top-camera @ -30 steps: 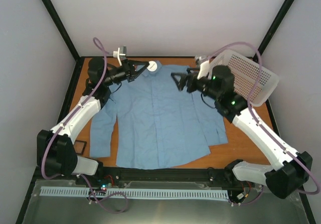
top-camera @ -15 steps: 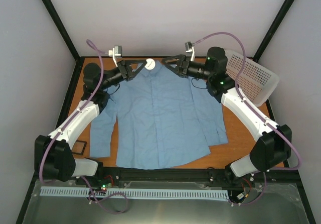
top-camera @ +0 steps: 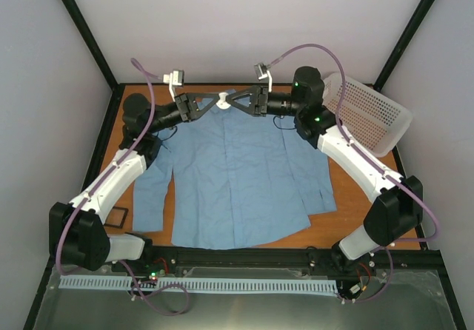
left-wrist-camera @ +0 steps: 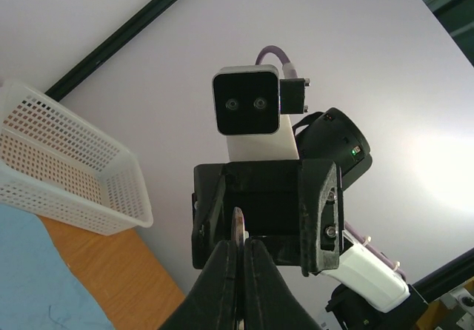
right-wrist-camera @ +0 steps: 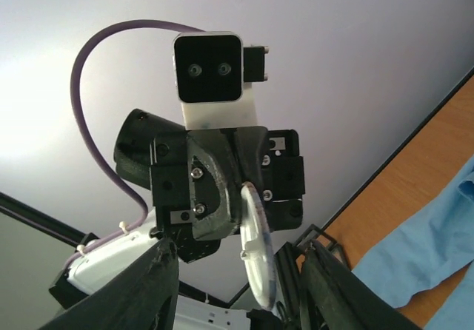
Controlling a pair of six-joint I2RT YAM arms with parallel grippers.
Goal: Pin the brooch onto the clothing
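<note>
Both arms reach toward the far edge of the worktop, about mid-width, tips meeting nose to nose above the collar of the shirt [top-camera: 237, 174]. Left gripper [left-wrist-camera: 238, 244] is clamped on the brooch [right-wrist-camera: 258, 250], fingers pressed together, disc rim standing up between them, edge-on in the left wrist view. Right gripper [right-wrist-camera: 237, 245] is part open and holds nothing, one finger on each side of the disc and apart from it on both. Brooch is off the cloth, in the air between the two grippers, whitish face partly showing to the right wrist camera; pin on the back, cannot tell. Shirt lies flat over the middle of the worktop, collar toward the far edge, hem toward the near edge, running nearward from under the meeting point. Basket [top-camera: 366, 112] sits tilted at the far right corner, not involved. Key relation: disc faces look turned toward the right fingers, so a plain closing should land the pads on the part exposed beyond the left fingertips. Reads as a handover or regrasp before pinning; left has possession. Risk: little free rim to catch, and a slip drops it on the collar
</note>
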